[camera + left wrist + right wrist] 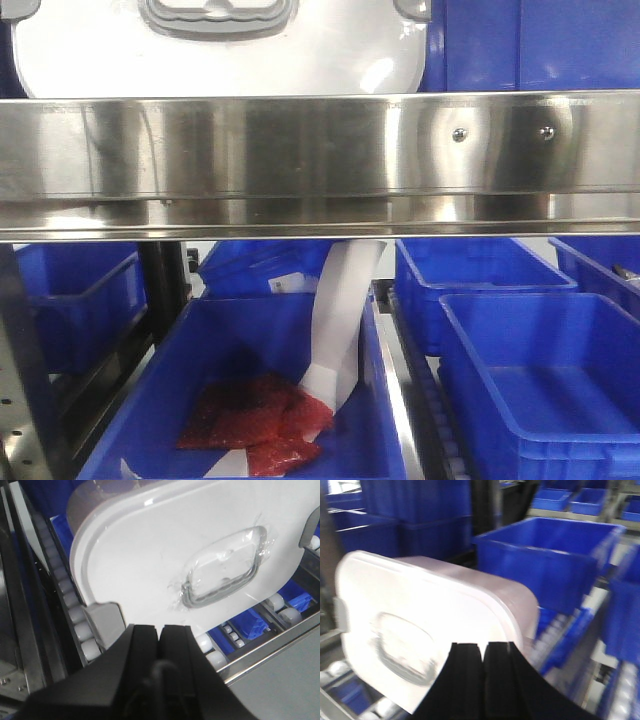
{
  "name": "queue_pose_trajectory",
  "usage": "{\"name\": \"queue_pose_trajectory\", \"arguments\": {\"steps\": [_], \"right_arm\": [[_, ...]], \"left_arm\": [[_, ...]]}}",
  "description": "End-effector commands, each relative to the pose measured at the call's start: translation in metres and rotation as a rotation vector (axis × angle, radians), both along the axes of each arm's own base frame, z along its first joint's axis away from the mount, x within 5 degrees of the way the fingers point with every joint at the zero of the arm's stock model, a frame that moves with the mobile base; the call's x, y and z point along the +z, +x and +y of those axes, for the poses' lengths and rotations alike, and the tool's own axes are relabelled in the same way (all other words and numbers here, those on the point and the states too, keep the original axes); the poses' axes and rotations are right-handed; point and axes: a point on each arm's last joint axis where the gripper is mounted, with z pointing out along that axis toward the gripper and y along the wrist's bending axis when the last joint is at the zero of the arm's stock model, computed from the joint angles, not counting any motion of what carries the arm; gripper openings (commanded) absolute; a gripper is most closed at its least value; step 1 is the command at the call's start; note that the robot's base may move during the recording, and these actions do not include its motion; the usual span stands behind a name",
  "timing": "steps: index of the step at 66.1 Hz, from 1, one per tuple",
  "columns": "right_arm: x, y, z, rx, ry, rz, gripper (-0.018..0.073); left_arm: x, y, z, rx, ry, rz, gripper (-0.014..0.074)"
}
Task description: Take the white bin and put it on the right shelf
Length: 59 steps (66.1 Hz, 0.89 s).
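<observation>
The right shelf [300, 150] fills the front view, its brushed rail crossing the frame; behind and above the rail sits the white bin [220, 50], resting on white rollers [75, 615] in the left wrist view. Its long axis seems to run across the shelf, though the right wrist view is blurred. The bin lies just ahead of both arms. The left gripper [160, 632] has its jaws pressed together at the lid's near edge, empty; the right gripper [484, 652] likewise, jaws together. The front view shows the blue bins [540, 380] below.
</observation>
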Motion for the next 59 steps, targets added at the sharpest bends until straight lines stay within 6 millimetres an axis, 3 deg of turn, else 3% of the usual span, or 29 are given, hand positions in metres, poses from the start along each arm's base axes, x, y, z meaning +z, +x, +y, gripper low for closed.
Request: {"name": "queue_pose_trajectory", "arguments": {"steps": [1, 17, 33, 48, 59], "right_arm": [[0.004, -0.019, -0.014, -0.124, 0.082, -0.1, 0.0073], [-0.063, -0.062, -0.04, -0.338, 0.164, -0.092, 0.0073], [-0.113, -0.112, -0.056, -0.42, 0.177, -0.122, 0.0073], [-0.134, -0.146, -0.062, -0.416, 0.201, -0.183, 0.0073], [-0.135, -0.154, -0.064, -0.414, 0.212, -0.209, 0.0073]], "left_arm": [[0.014, -0.02, 0.0, 0.053, -0.064, -0.127, -0.0118], [-0.03, -0.058, 0.012, 0.221, -0.123, -0.291, -0.0118], [-0.097, -0.11, 0.025, 0.368, -0.161, -0.439, -0.0118], [-0.144, -0.149, 0.03, 0.42, -0.175, -0.521, -0.0118], [-0.155, -0.16, 0.03, 0.419, -0.18, -0.536, -0.0118]]}}
